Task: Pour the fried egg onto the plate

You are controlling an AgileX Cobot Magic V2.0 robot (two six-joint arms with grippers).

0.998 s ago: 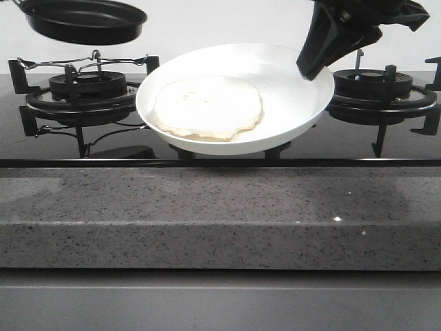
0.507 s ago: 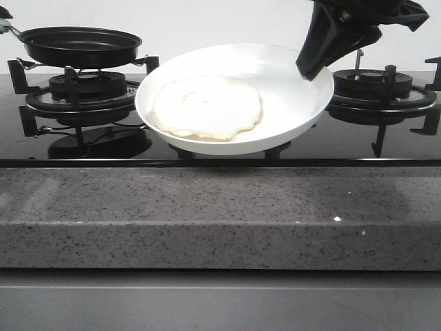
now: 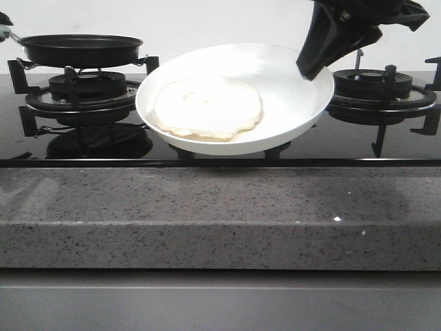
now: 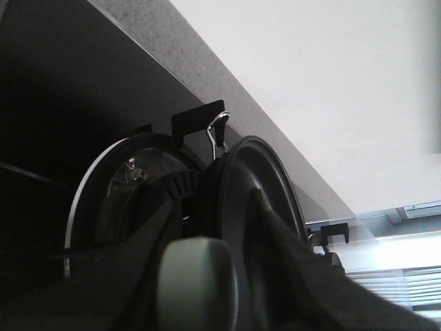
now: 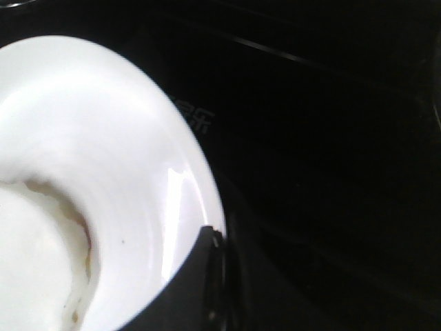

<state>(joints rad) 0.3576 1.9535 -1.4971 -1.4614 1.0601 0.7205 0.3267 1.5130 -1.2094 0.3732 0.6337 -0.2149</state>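
Observation:
The white plate point(image 3: 293, 103) is held tilted above the hob's middle, and the fried egg point(image 3: 207, 107) lies on its left half. My right gripper point(image 3: 310, 65) is shut on the plate's right rim. In the right wrist view it point(image 5: 210, 276) clamps the plate's point(image 5: 117, 138) edge, with the egg point(image 5: 27, 262) beyond. The black frying pan point(image 3: 81, 49) sits level on or just over the left burner. My left gripper point(image 4: 207, 269) is shut on the pan's grey handle point(image 4: 196, 283), with the pan point(image 4: 258, 179) edge-on ahead.
The left burner with its black grate point(image 3: 79, 93) stands under the pan. The right burner point(image 3: 382, 93) stands behind the plate's right side. A grey speckled counter edge point(image 3: 220, 214) runs across the front. The black glass hob point(image 3: 117, 141) lies between them.
The frying pan has come down from the top of the view onto the left burner's level and levelled out. The plate, egg and right gripper have not moved.

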